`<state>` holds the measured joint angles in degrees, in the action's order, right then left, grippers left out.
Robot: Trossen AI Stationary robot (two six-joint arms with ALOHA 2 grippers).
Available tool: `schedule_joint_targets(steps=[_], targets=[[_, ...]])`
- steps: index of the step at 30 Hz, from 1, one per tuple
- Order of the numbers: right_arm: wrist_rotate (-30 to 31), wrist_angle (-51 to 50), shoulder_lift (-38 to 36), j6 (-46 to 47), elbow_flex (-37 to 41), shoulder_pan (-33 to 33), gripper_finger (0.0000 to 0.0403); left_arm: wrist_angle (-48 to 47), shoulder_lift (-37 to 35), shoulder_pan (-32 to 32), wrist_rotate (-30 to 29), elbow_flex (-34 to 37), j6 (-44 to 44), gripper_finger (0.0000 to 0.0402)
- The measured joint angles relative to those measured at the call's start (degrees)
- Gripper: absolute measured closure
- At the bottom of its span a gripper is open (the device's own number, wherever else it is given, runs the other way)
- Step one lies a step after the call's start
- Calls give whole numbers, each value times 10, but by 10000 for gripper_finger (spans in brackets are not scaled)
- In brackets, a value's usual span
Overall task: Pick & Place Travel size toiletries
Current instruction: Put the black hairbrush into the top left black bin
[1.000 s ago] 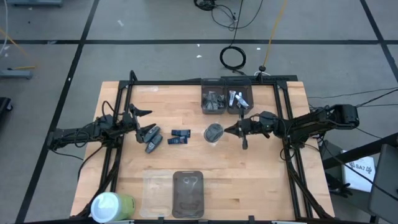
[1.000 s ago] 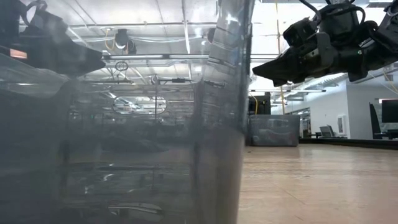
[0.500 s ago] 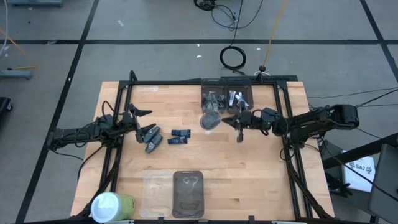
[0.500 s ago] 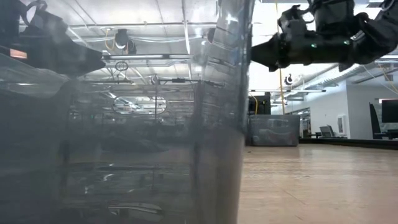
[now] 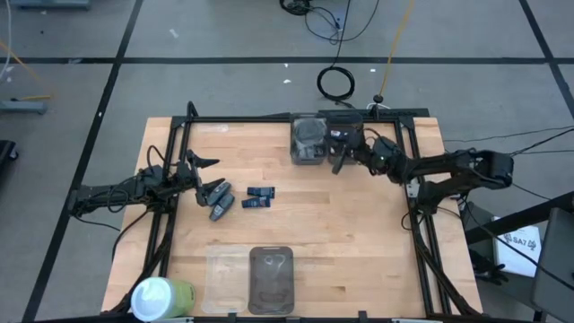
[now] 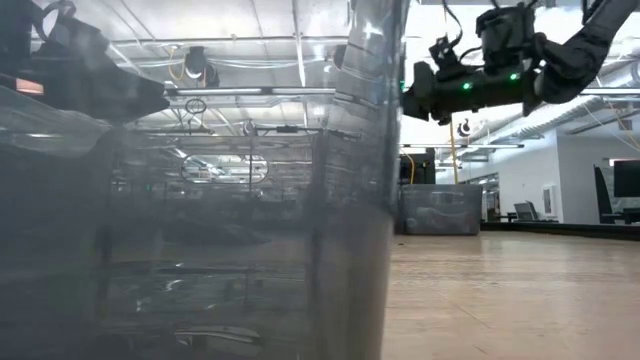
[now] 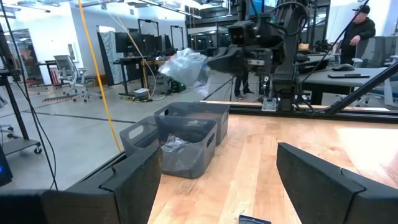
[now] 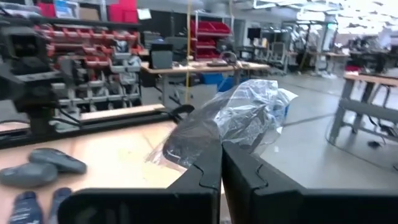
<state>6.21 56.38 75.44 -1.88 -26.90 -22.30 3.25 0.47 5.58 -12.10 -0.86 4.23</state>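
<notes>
My right gripper (image 5: 330, 148) is shut on a dark round packet in a clear wrapper (image 7: 186, 65), one of the travel size toiletries. It holds the packet in the air over the left one of two dark bins (image 5: 309, 148) at the table's far edge. My left gripper (image 5: 208, 175) waits open at the table's left, with nothing between its fingers. Two grey oblong bottles (image 8: 37, 165) and two dark blue packs (image 5: 260, 196) lie flat on the wood beside it. My right gripper pinches the wrapper's crinkled near end (image 8: 214, 146) between its two shut fingers. The fingers lie about level and come from the table's right. The packet (image 8: 230, 118) sticks out past the fingertips, lifted clear of the table and the bins.
A see-through bin (image 5: 271, 278) stands at the near edge and fills the left half of the low view (image 6: 200, 200). A white-and-green cylinder (image 5: 161, 296) stands at the near left corner. A black frame (image 5: 179, 135) borders the table. A person (image 7: 360, 31) stands in the room beyond.
My right gripper, still shut, has swung from the table's middle toward the far edge and risen, tipping from slanting down to about level. The packet has gone with it, lifted from well above the wood to over the left bin.
</notes>
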Motion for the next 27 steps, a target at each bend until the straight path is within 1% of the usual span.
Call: schedule_joint_targets(steps=[8, 14, 19, 27], targets=[[-2, 0, 92, 3, -31, -44, 403, 0, 0, 0, 0, 0, 0, 92], [-3, 0, 149, 5, -35, -59, 403, 0, 0, 0, 0, 0, 0, 92], [-3, 2, 162, 11, -35, -59, 403, 0, 0, 0, 0, 0, 0, 91], [-3, 0, 163, 12, -35, -59, 403, 0, 0, 0, 0, 0, 0, 92]])
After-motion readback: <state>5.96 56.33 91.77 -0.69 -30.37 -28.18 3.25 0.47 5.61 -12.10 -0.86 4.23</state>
